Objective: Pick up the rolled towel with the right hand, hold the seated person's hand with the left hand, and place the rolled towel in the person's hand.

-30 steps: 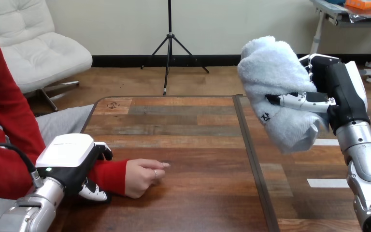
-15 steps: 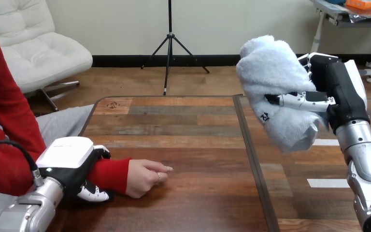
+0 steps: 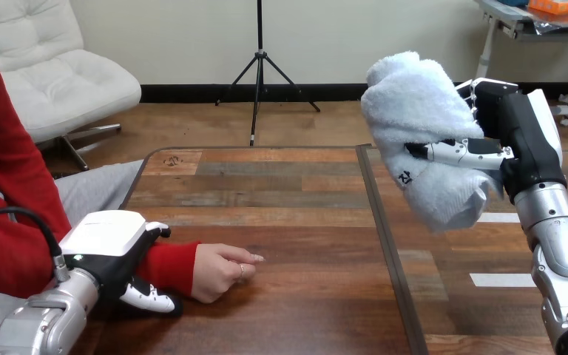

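Note:
My right hand (image 3: 521, 140) holds the rolled white towel (image 3: 425, 137) up in the air over the right half of the table, fingers and thumb curled round it. The person's hand (image 3: 222, 271) rests as a loose fist on the table at the lower left, its red sleeve (image 3: 166, 266) behind it. My left hand (image 3: 115, 248) sits over the sleeve at the wrist, fingers curled round it from above and the thumb beneath.
The wooden table (image 3: 288, 214) has a dark seam (image 3: 384, 237) running front to back right of centre. White tape strips (image 3: 501, 279) lie on the right half, near my right forearm.
My left hand has shifted slightly right, its fingers opening wider, and the person's hand has shifted a little. The right hand and towel have stayed put.

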`<state>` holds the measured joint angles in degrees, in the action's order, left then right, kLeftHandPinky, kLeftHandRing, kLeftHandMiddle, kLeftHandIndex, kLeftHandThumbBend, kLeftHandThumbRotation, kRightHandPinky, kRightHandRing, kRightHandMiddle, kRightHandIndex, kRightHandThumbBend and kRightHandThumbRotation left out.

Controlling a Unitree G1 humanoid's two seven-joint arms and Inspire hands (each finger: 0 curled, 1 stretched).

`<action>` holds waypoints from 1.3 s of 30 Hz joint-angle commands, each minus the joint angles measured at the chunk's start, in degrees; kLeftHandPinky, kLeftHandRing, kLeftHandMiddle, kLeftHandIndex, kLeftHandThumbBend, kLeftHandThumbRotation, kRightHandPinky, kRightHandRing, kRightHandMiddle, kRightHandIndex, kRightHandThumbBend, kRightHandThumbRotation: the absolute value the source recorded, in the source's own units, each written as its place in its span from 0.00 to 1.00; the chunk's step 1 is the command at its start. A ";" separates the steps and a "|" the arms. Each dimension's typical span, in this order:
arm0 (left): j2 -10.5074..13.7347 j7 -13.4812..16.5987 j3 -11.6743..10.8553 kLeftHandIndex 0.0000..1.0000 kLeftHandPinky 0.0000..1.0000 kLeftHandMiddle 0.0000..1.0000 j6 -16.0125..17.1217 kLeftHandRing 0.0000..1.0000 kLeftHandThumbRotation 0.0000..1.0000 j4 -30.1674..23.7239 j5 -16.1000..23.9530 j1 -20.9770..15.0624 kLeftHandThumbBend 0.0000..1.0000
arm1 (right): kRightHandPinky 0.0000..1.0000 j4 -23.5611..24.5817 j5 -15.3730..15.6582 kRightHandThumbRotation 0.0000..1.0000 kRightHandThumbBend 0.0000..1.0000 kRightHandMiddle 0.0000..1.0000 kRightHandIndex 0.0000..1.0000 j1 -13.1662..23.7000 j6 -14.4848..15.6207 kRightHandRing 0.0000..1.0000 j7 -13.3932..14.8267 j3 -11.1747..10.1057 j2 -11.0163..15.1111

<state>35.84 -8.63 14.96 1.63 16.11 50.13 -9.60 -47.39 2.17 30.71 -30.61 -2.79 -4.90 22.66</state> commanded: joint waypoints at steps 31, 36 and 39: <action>-0.24 2.79 2.86 0.77 0.82 0.79 2.61 0.80 0.26 -0.57 1.25 -2.13 0.87 | 0.29 3.94 -1.35 0.00 0.81 0.40 0.42 2.40 -0.42 0.34 0.03 -1.90 0.18; -0.32 2.66 3.07 0.73 0.81 0.76 2.20 0.77 0.20 -0.86 1.44 -2.19 0.84 | 0.29 3.99 -1.19 0.00 0.81 0.40 0.42 2.40 -0.52 0.34 0.17 -1.86 0.21; -0.29 3.06 3.36 0.70 0.80 0.74 2.11 0.75 0.15 -0.76 1.78 -2.30 0.82 | 0.29 3.94 -1.12 0.00 0.81 0.40 0.42 2.40 -0.56 0.34 0.21 -1.83 0.24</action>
<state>35.53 -5.93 16.81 4.17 15.64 50.41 -9.87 -47.38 2.11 30.70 -30.60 -3.08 -5.09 22.66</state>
